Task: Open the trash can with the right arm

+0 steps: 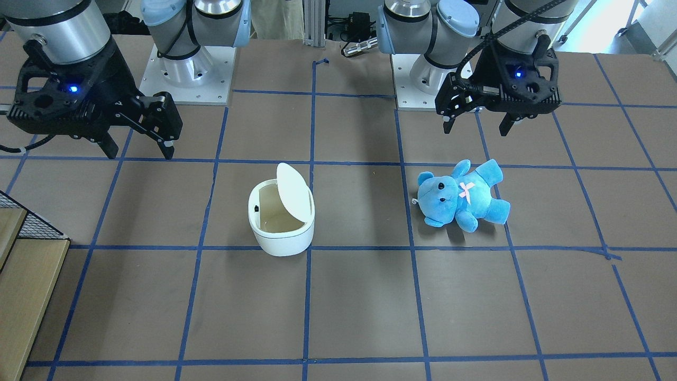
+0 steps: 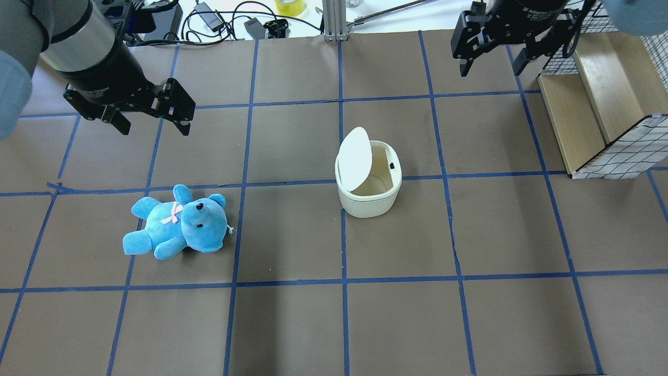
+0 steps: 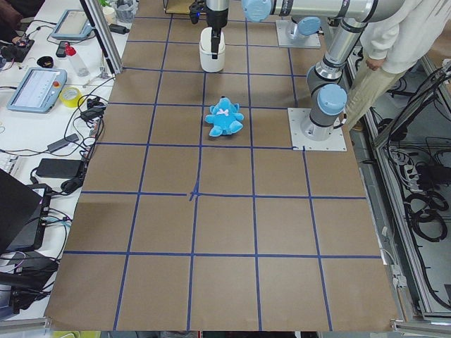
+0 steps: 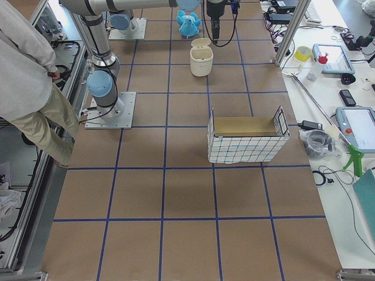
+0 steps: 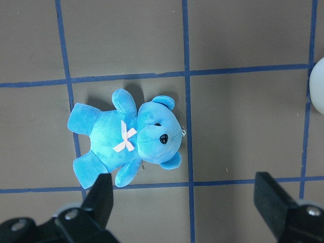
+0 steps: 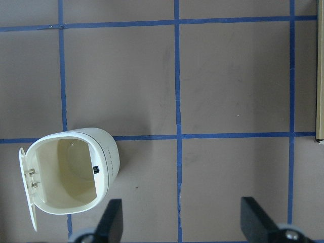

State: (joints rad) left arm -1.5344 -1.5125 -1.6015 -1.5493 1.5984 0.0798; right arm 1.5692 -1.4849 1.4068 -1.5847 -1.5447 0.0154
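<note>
1. Right gripper: jaws spread wide, holding nothing, raised above the table, well apart from the trash can
2. Trash can: stands upright near the table's middle, mouth upward
3. Lid: swung up on edge at the side facing the teddy bear, its long axis running toward and away from the robot; small black latch on the opposite wall
4. Can interior: right wrist view shows only cream walls and floor
5. Wire basket: at the table's edge on the robot's right, wooden lining showing inside
6. Left gripper: jaws apart, empty, raised near the teddy bear
</note>
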